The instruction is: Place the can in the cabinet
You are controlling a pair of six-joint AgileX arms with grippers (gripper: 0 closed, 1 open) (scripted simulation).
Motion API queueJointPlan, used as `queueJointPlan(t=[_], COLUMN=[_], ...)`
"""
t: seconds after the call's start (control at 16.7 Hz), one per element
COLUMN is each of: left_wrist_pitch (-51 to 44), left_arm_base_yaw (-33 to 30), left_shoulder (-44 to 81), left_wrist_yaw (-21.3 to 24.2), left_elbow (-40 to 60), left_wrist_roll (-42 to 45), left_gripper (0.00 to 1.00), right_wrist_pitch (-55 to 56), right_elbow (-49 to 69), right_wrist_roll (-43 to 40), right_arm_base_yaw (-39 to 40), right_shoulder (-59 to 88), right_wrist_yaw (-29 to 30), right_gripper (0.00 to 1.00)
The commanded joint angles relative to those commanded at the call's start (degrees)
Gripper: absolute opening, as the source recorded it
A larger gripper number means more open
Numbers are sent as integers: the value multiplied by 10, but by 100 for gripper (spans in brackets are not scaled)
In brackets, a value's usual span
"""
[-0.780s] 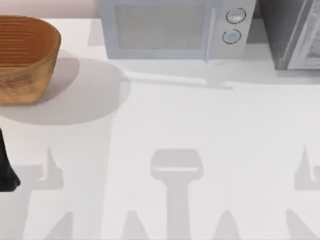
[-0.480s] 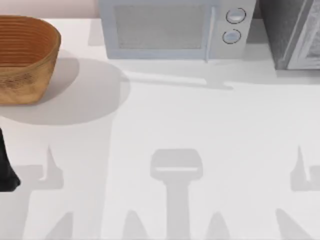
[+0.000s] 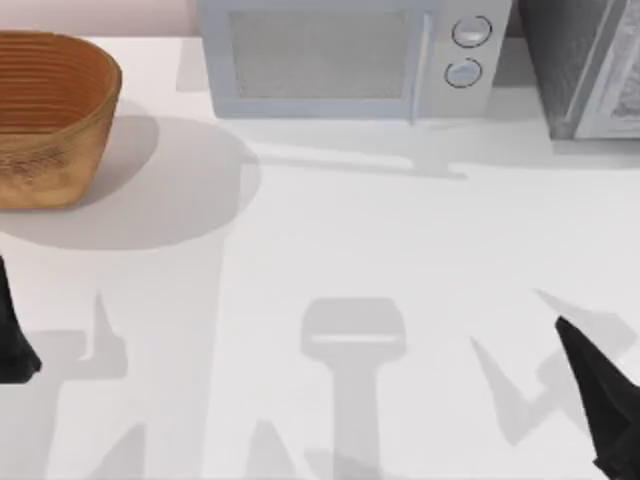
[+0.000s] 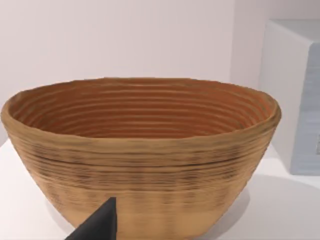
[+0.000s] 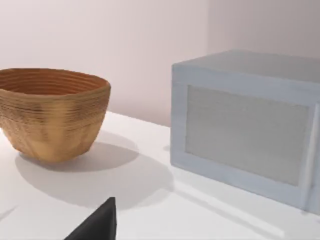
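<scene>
The can is out of view. The grey cabinet (image 3: 578, 66) stands at the table's far right corner, cut off by the picture's edge. My right gripper (image 3: 602, 402) is a black shape near the front right of the table, well in front of the cabinet. At the left edge of the table, in front of the basket, sits my left gripper (image 3: 12, 338). A dark tip of each gripper also pokes into its own wrist view: the left gripper (image 4: 97, 226) and the right gripper (image 5: 96, 224).
A woven brown basket (image 3: 48, 112) stands at the back left, large in the left wrist view as basket (image 4: 142, 150) and smaller in the right wrist's as basket (image 5: 52, 112). A pale blue microwave (image 3: 345, 58) with two knobs lines the back middle; the microwave (image 5: 247, 132) is shut.
My right gripper has come into the top view at the front right, and its shadow has slid leftward. The left arm has not moved.
</scene>
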Motion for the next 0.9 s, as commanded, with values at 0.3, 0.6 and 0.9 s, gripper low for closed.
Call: queueJointPlan(t=[0.3, 0.6, 0.9], left_wrist_pitch=[0, 0, 0], left_arm_base_yaw=[0, 0, 0], left_shoulder=[0, 0, 0], left_wrist_yaw=[0, 0, 0], left_elbow=[0, 0, 0], left_wrist_roll=[0, 0, 0], left_gripper=[100, 100, 100], right_wrist_pitch=[97, 210, 333], right_elbow=[17, 32, 48], right_wrist_roll=[-2, -4, -6], right_arm_base_yaw=[321, 704, 1128], right_shoulder=[113, 254, 414], right_wrist_yaw=[-27, -53, -78], right_gripper=[100, 100, 100])
